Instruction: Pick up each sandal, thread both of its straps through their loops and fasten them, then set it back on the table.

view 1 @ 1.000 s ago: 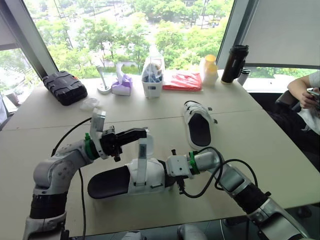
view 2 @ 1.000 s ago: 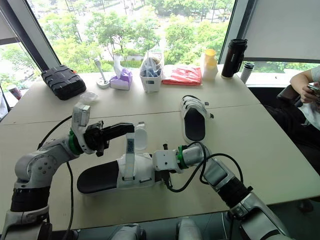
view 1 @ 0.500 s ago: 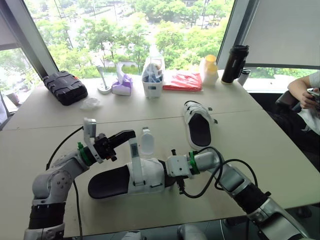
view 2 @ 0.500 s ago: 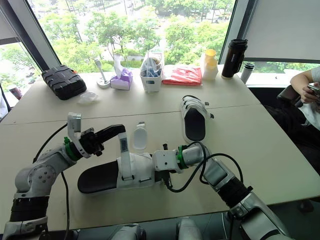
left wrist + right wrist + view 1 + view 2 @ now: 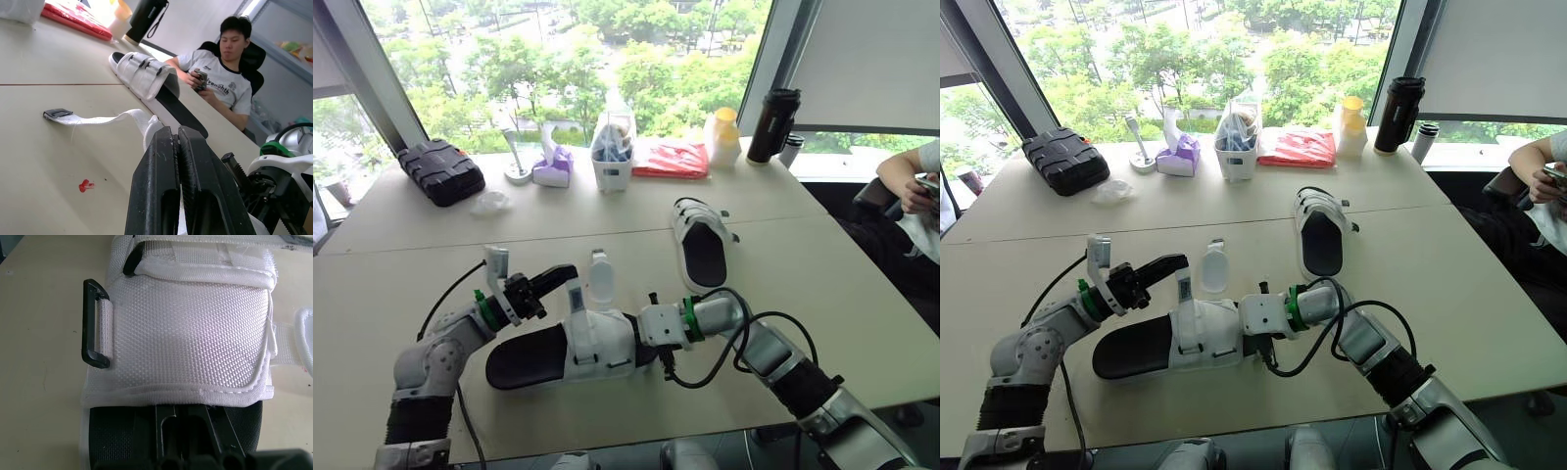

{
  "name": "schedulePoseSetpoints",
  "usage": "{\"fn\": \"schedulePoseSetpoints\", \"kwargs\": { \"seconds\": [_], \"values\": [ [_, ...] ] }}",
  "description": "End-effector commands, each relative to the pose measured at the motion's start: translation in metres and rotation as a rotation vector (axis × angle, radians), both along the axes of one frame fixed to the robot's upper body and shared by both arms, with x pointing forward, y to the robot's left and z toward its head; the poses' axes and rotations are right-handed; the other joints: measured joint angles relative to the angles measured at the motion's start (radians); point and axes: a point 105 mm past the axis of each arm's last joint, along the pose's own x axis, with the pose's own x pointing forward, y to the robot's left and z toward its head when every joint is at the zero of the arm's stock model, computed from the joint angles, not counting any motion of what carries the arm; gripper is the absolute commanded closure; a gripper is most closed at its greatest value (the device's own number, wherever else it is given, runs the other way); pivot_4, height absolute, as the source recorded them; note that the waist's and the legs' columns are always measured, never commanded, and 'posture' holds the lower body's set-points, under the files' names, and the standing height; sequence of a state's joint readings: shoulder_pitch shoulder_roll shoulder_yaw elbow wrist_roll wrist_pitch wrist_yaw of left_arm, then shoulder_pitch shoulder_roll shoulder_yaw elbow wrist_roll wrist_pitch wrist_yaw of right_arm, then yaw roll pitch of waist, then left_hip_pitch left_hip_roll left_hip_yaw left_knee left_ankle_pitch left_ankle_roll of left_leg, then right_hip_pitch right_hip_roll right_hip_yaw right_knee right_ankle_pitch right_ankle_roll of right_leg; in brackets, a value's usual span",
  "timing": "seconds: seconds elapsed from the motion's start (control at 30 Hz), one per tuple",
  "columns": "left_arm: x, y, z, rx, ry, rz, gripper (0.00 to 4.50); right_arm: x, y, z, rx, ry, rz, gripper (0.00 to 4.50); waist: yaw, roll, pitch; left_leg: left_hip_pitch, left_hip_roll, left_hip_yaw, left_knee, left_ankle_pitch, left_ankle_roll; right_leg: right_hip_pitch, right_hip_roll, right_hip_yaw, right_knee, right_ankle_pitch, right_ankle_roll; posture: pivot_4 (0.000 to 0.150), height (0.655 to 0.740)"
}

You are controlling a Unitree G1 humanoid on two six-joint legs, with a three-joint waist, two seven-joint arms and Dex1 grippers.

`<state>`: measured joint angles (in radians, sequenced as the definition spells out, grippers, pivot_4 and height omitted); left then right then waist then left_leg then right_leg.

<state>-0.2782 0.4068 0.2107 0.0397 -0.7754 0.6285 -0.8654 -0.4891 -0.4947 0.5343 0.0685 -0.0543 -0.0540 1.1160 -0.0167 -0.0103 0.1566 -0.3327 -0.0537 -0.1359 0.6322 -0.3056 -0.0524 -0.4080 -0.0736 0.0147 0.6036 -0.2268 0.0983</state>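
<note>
Sandal (image 5: 597, 345) gripped by right end effector (image 5: 644, 333), left end effector (image 5: 566, 273) pinching its strap (image 5: 576, 298); second sandal (image 5: 703, 245) lies beyond.

Sandals: two, near sandal (image 5: 597, 345) and far sandal (image 5: 703, 250). Black case (image 5: 438, 171): one. Tissue box (image 5: 551, 168): one. Red packet (image 5: 668, 159): one. Black flask (image 5: 771, 125): one. Person (image 5: 904, 172): one.

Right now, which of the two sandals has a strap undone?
The near sandal, in front of the robot: one strap stands up free, pinched by the left hand. The far sandal has its straps closed.
</note>
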Motion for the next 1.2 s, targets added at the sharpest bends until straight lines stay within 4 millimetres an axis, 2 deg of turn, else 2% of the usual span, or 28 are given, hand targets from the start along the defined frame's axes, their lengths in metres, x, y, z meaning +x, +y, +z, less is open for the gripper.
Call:
{"fn": "schedulePoseSetpoints", "kwargs": {
  "seconds": [0.03, 0.23, 0.47, 0.6, 0.87, 1.03, 1.07, 1.1, 1.2],
  "values": [
    [0.005, -0.001, 0.0, 0.03, -0.008, 0.008, 4.47, -0.007, -0.027, -0.053, -0.203, 0.118, -0.069, 4.5, 0.0, 0.0, 0.0, 0.0, 0.0, 0.0, 0.0, 0.0, 0.0, 0.0, 0.0, 0.0, 0.0, 0.0, 0.0, 0.15, 0.74],
    [0.001, -0.003, -0.014, 0.084, 0.047, 0.004, 4.47, -0.007, -0.026, -0.053, -0.202, 0.119, -0.071, 4.5, 0.0, 0.0, 0.0, 0.0, 0.0, 0.0, 0.0, 0.0, 0.0, 0.0, 0.0, 0.0, 0.0, 0.0, 0.0, 0.15, 0.74],
    [-0.014, 0.008, -0.03, 0.189, 0.13, -0.008, 4.47, -0.007, -0.026, -0.054, -0.202, 0.119, -0.07, 4.5, -0.001, 0.0, 0.0, 0.0, 0.0, 0.0, -0.001, 0.0, 0.0, 0.0, 0.0, 0.0, 0.0, 0.0, 0.0, 0.15, 0.74],
    [-0.024, 0.012, -0.041, 0.331, 0.165, -0.056, 4.47, -0.007, -0.025, -0.053, -0.201, 0.119, -0.068, 4.5, -0.004, 0.0, 0.0, 0.001, 0.0, 0.0, -0.001, 0.0, 0.0, 0.0, 0.0, 0.0, 0.0, 0.0, 0.0, 0.15, 0.74],
    [-0.022, 0.009, -0.047, 0.512, 0.126, -0.109, 4.47, -0.006, -0.025, -0.053, -0.202, 0.111, -0.068, 4.5, -0.003, 0.001, 0.0, 0.001, 0.0, 0.0, -0.002, 0.0, 0.0, 0.0, 0.0, 0.0, -0.001, -0.001, 0.0, 0.15, 0.74],
    [-0.019, 0.004, -0.048, 0.54, 0.112, -0.116, 4.47, -0.006, -0.025, -0.053, -0.201, 0.113, -0.072, 4.5, -0.003, 0.001, -0.001, 0.001, 0.0, 0.0, -0.002, 0.0, 0.0, 0.0, 0.0, 0.0, -0.001, -0.001, 0.0, 0.15, 0.74],
    [-0.02, 0.003, -0.049, 0.54, 0.108, -0.121, 3.85, -0.006, -0.025, -0.053, -0.201, 0.113, -0.072, 4.5, -0.003, 0.001, -0.001, 0.001, 0.0, 0.0, -0.002, 0.0, 0.0, 0.0, 0.0, 0.0, -0.001, -0.001, 0.0, 0.15, 0.74],
    [-0.019, 0.003, -0.049, 0.55, 0.1, -0.118, 3.61, -0.006, -0.025, -0.053, -0.201, 0.113, -0.072, 4.5, -0.003, 0.001, -0.001, 0.001, 0.0, 0.0, -0.002, 0.0, 0.0, 0.0, 0.0, 0.0, -0.001, -0.001, 0.0, 0.15, 0.74],
    [-0.019, 0.006, -0.051, 0.591, 0.091, -0.119, 2.13, -0.006, -0.025, -0.053, -0.199, 0.114, -0.074, 4.5, -0.002, 0.001, -0.001, 0.001, 0.0, 0.0, -0.002, 0.0, 0.0, 0.0, 0.0, 0.0, -0.001, -0.001, 0.0, 0.15, 0.74]
  ]
}}
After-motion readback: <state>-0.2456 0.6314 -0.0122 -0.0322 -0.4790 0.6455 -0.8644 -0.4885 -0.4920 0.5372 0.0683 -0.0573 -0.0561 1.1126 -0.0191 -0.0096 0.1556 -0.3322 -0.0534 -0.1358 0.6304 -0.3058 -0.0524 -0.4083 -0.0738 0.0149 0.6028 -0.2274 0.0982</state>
